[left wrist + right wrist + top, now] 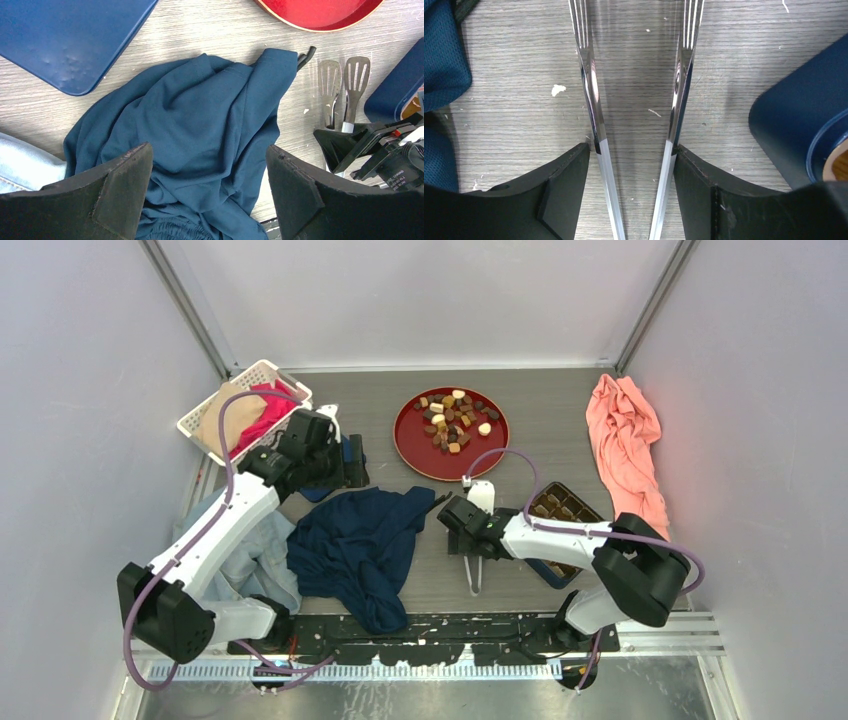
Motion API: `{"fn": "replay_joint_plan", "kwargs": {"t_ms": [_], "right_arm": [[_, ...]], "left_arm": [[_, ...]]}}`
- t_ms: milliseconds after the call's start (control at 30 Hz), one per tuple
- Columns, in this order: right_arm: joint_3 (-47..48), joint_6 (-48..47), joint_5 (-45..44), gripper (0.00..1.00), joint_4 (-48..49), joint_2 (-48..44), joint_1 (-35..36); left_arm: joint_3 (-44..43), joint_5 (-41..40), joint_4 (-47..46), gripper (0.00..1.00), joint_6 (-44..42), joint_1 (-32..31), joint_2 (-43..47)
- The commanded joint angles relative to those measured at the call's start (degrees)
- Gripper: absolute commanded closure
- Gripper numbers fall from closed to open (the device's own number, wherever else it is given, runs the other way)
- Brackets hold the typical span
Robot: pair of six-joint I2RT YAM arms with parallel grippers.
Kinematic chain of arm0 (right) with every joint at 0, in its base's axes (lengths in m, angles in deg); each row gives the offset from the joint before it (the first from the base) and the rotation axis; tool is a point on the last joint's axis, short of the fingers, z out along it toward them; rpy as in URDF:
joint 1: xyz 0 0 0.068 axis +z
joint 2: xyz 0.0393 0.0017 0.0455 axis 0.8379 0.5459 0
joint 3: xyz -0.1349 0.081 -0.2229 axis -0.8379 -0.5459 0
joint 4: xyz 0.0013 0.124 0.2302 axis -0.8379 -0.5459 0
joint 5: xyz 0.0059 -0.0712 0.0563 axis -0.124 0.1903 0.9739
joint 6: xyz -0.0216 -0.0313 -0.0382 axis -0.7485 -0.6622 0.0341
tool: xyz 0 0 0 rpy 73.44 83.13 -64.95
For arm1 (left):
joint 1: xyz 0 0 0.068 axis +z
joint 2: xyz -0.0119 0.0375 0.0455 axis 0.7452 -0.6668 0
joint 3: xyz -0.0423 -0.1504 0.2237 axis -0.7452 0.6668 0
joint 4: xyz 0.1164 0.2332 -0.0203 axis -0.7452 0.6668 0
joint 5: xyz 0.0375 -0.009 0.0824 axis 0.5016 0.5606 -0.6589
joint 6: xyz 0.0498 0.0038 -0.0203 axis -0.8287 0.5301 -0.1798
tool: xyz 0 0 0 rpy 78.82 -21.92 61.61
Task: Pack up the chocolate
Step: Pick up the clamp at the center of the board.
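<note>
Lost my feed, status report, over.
Left gripper open over navy cloth. Right gripper part open around tongs. Chocolate heaped on red tray. Box partly under right arm.

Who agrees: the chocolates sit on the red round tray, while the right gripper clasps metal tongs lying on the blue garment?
Two errors. The right wrist view shows the metal tongs lying on the bare table, not on the blue garment, and the right gripper part open around them, not clasping them. The rest stands: chocolates sitting on the red round tray.
</note>
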Motion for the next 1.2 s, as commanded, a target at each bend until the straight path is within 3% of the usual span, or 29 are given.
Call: {"fn": "replay_joint_plan", "kwargs": {"t_ms": [0, 300, 400, 567, 633, 800, 900, 1000, 1167], "right_arm": [[-0.11, -0.84, 0.84, 0.33, 0.11, -1.51, 0.4], [-1.98, 0.73, 1.49, 0.41, 2.19, 0.38, 0.44], [-1.67, 0.81, 1.7, 0.53, 1.53, 0.26, 0.4], [1.97, -1.04, 1.41, 0.83, -3.99, -4.07, 0.44], [3.91, -2.31, 1.71, 0.88, -7.14, -7.11, 0.39], [10.74, -9.08, 6.09, 0.91, -12.16, -10.52, 0.44], [16.45, -15.3, 16.05, 0.88, -16.35, -8.47, -0.97], [21.73, -17.6, 19.64, 0.86, -20.38, -5.3, -1.41], [21.21, -15.9, 14.73, 0.86, -18.71, -4.4, -1.41]], "left_arm": [[-1.02, 1.11, -2.66, 0.16, 0.58, 0.18, -0.1], [-1.02, 1.05, -2.67, 0.16, 0.62, 0.18, -0.32], [-1.04, 0.95, -2.56, 0.16, 0.57, 0.18, -0.24], [-1.19, 0.4, -2.18, 0.16, 0.44, 0.18, -0.01], [-1.07, 0.11, -2.38, 0.16, 0.33, 0.18, 0.11], [-1.13, 1.1, -2.89, 0.17, 1.13, 0.19, -0.49], [-0.85, 2.24, -3.67, 0.17, 1.52, 0.18, -0.5], [-1.07, 3.34, -4.27, 0.17, 2.08, 0.18, -0.63], [-0.88, 2.33, -3.51, 0.17, 2.08, 0.18, -0.22]]}}
